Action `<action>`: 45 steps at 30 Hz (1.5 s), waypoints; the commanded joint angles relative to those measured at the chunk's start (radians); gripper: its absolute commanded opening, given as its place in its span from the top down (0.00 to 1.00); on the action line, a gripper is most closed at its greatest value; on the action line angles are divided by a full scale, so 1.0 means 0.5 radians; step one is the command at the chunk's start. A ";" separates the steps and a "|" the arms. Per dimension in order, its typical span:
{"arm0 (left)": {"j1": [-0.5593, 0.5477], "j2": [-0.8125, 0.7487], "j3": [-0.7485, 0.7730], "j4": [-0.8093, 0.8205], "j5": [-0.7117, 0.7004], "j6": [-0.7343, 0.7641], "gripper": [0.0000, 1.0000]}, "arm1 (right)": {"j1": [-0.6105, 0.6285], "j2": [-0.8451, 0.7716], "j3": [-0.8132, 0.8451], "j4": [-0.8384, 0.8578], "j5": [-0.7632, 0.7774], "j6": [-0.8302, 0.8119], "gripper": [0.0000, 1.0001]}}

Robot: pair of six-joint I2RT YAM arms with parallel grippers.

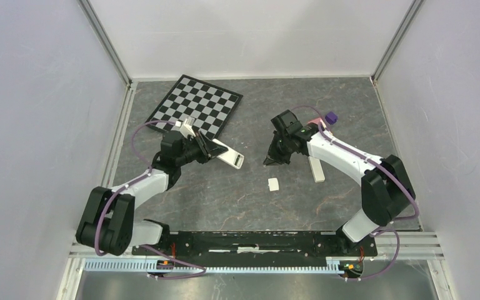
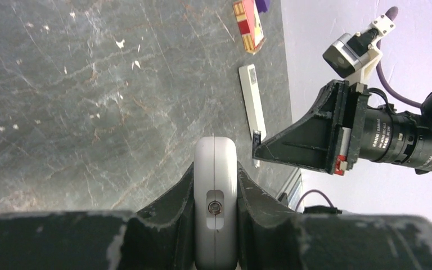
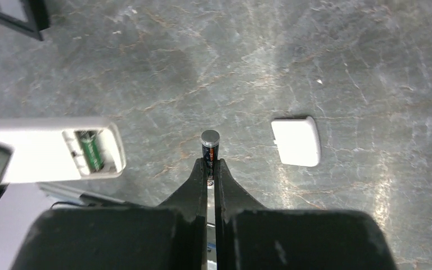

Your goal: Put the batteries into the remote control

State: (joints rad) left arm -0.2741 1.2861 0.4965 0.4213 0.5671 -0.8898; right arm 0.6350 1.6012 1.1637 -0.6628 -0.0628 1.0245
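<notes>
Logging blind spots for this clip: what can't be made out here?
Right wrist: the battery is half buried in the right end effector; polarity marks unreadable.
Top external: that battery is too small to see.
Left wrist: the remote shows edge-on in the left end effector; its open side faces away.

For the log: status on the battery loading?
Left gripper clamps remote, one battery seated. Right gripper shut on second battery, near compartment. Cover lies aside, nothing between.
</notes>
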 commanded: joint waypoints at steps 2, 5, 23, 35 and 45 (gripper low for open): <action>-0.007 0.194 0.161 0.379 0.042 -0.162 0.98 | -0.046 -0.065 0.032 0.277 -0.469 -0.185 1.00; -0.007 0.290 0.214 0.440 0.109 -0.238 0.98 | -0.024 -0.003 0.137 0.332 -0.605 -0.227 1.00; -0.008 0.362 0.250 0.496 0.164 -0.379 0.98 | -0.012 0.177 0.201 0.445 -0.823 -0.102 1.00; -0.007 0.354 0.231 0.496 0.169 -0.374 0.98 | -0.031 0.084 0.023 0.554 -0.734 0.148 1.00; -0.010 0.332 0.211 0.578 0.222 -0.401 0.98 | -0.050 0.114 0.006 0.551 -0.762 0.230 1.00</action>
State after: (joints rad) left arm -0.2752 1.4773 0.5926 0.6067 0.6327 -1.0420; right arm 0.6170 1.6760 1.1797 -0.3893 -0.4625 1.1114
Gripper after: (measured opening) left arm 0.281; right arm 0.019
